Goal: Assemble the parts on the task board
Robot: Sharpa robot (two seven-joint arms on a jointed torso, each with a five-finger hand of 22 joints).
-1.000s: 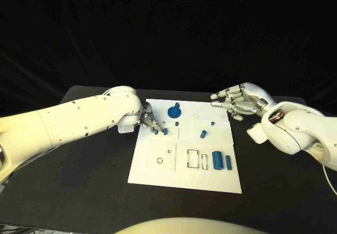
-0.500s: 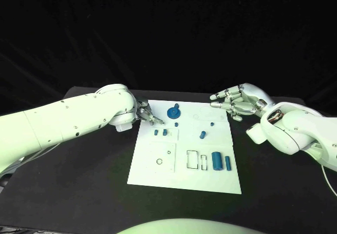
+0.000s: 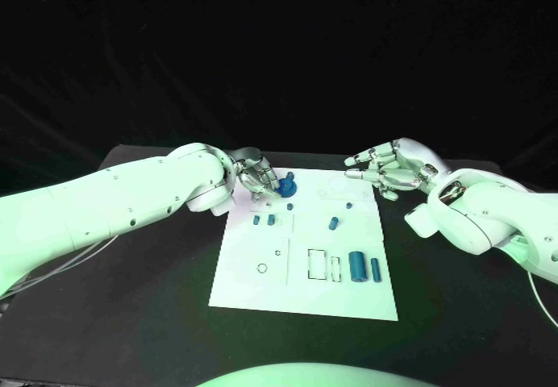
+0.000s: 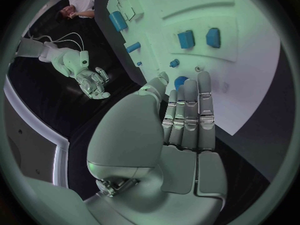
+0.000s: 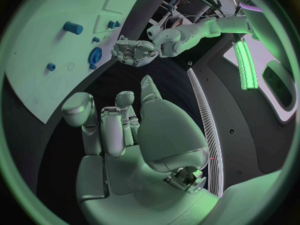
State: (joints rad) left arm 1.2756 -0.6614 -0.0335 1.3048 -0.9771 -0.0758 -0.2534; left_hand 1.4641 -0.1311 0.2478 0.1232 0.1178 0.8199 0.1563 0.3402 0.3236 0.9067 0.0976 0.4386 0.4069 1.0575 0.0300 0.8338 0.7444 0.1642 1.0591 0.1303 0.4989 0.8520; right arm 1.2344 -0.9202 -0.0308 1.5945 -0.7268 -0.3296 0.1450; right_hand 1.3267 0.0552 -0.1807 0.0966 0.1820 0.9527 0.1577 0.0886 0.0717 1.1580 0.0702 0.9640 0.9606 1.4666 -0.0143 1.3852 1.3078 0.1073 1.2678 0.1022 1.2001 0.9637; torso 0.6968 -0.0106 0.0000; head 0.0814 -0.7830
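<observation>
- The left hand (image 3: 254, 171) hovers at the far left corner of the white board (image 3: 305, 278), fingers held straight and close together, with nothing in them — the left wrist view shows the fingers (image 4: 187, 110) extended flat over the board's edge.
- The round blue disc (image 3: 286, 189) lies just beside those fingertips, on the side nearer the board's middle. In the left wrist view a bit of it (image 4: 180, 81) peeks out between the thumb and the other fingers, so it is close below the hand but not gripped.
- Judging by that, the step in hand is picking up the disc. To do it well, the fingers should spread first, then lower so thumb and fingers close on opposite sides of the rim (a flat part like this slips easily if pressed from above only).
- Two small blue blocks (image 3: 264, 218) sit nearer the robot, apart from the hand, and should not be brushed on the way down.
- A blue cylinder (image 3: 357, 265) lies near the board's right edge, well apart from both hands.
- The right hand (image 3: 387, 170) waits off the board's far right corner — fingers loosely spread, holding nothing.
</observation>
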